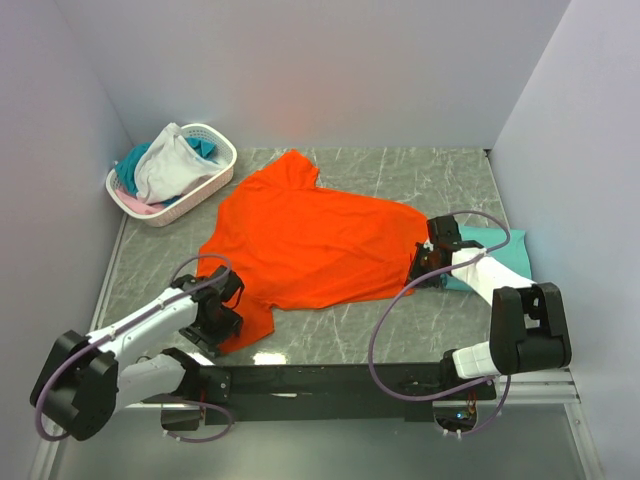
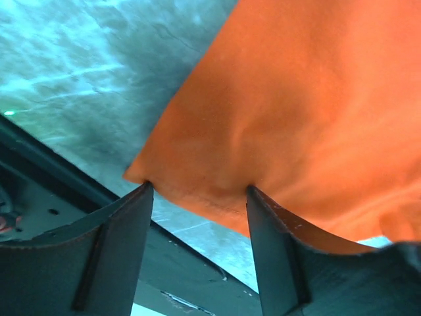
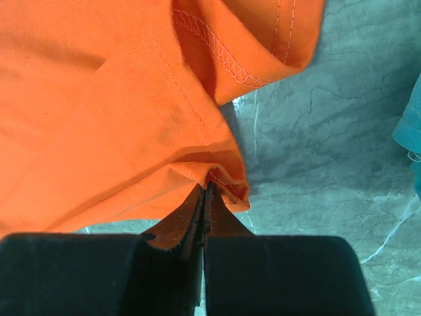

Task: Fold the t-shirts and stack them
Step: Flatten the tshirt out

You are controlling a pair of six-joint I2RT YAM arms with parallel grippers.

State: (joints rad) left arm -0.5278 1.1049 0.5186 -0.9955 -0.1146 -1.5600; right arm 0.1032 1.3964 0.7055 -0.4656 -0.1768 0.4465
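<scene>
The large orange t-shirt (image 1: 310,235) lies spread on the grey marble table. My left gripper (image 1: 225,315) is at its near-left corner. In the left wrist view the gripper (image 2: 199,191) is open, with its fingertips (image 2: 146,189) touching the hem of the orange cloth (image 2: 309,99) on either side. My right gripper (image 1: 425,262) is at the shirt's right edge. In the right wrist view it (image 3: 207,189) is shut on a bunched fold of the orange hem (image 3: 227,181). A folded teal t-shirt (image 1: 505,255) lies under my right arm, and its edge shows in the right wrist view (image 3: 411,131).
A white perforated basket (image 1: 215,180) at the back left holds white (image 1: 170,165), teal and pink garments. Walls enclose the table on the left, back and right. A black rail (image 1: 330,378) runs along the near edge.
</scene>
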